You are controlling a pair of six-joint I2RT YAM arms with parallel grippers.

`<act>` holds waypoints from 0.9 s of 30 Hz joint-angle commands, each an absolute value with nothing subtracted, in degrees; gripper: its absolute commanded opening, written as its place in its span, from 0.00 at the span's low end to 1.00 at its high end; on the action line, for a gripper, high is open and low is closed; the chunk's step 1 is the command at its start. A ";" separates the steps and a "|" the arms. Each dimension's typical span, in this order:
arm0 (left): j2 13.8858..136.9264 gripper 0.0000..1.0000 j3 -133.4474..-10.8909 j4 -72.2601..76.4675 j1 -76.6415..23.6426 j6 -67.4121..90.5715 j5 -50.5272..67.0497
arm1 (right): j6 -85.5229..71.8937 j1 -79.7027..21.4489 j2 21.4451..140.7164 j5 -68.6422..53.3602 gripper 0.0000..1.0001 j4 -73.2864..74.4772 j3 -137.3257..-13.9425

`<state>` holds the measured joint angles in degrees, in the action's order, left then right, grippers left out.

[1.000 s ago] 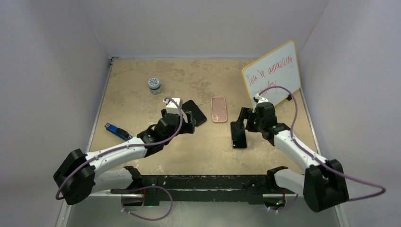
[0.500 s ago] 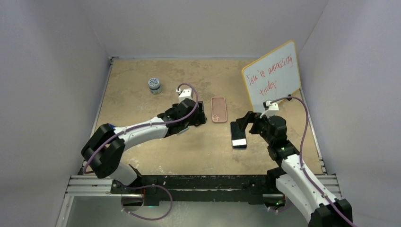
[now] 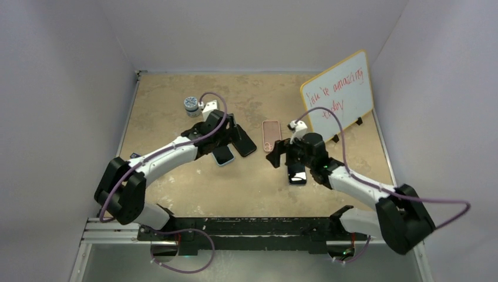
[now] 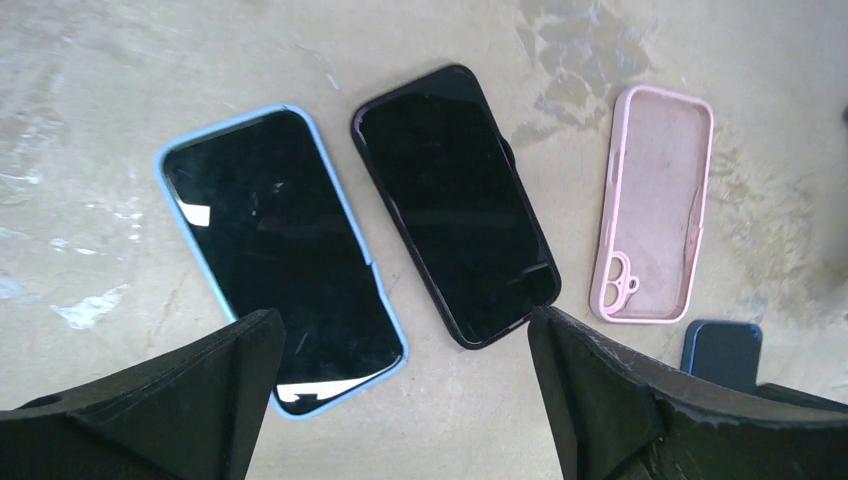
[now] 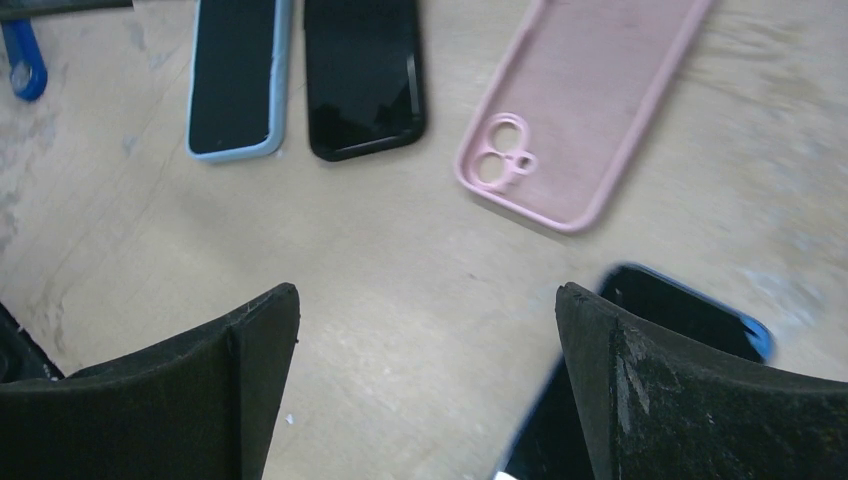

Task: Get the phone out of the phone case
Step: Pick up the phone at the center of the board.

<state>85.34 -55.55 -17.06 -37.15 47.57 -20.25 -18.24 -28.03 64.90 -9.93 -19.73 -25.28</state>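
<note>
Three phones lie on the tan table. One in a light blue case [image 4: 280, 260] lies screen up beside a black phone [image 4: 455, 205]. An empty pink case [image 4: 655, 205] lies to their right, inside up. A phone in a dark blue case [image 3: 296, 174] lies nearer the front. My left gripper [image 4: 405, 400] is open and empty, hovering over the far ends of the light blue and black phones [image 3: 230, 136]. My right gripper [image 5: 425, 380] is open and empty over bare table between the pink case [image 5: 580, 100] and the dark blue phone [image 5: 670, 310], its right finger overlapping that phone.
A whiteboard [image 3: 337, 94] with red writing stands at the back right. A small grey jar [image 3: 191, 106] stands at the back left. A small blue object [image 5: 22, 55] lies left of the phones. Walls enclose the table on three sides.
My left gripper has moved back and left, uncovering the light blue phone. My right gripper has swung left, off the dark blue phone and toward the pink case.
</note>
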 commanded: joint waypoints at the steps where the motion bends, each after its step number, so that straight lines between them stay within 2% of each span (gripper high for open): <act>1: 79.53 0.98 -52.88 -17.52 -34.04 48.49 -16.77 | -14.55 -32.30 74.39 -6.87 0.99 -24.36 -33.83; 9: 69.95 0.98 -40.88 -11.78 -32.08 49.70 -17.84 | -7.68 -40.68 89.94 -0.34 0.99 -19.39 -48.16; 16: 56.25 0.98 -28.68 -4.25 -32.13 49.59 -22.68 | -6.69 -43.85 99.91 3.26 0.99 -16.33 -56.35; 21: 50.45 0.98 -25.41 -2.24 -32.09 48.96 -24.90 | -6.22 -44.77 104.06 6.59 0.99 -11.01 -62.34; 27: 49.94 0.98 -24.51 -0.96 -32.13 47.49 -23.05 | -6.32 -45.08 108.67 7.58 0.99 -5.64 -67.82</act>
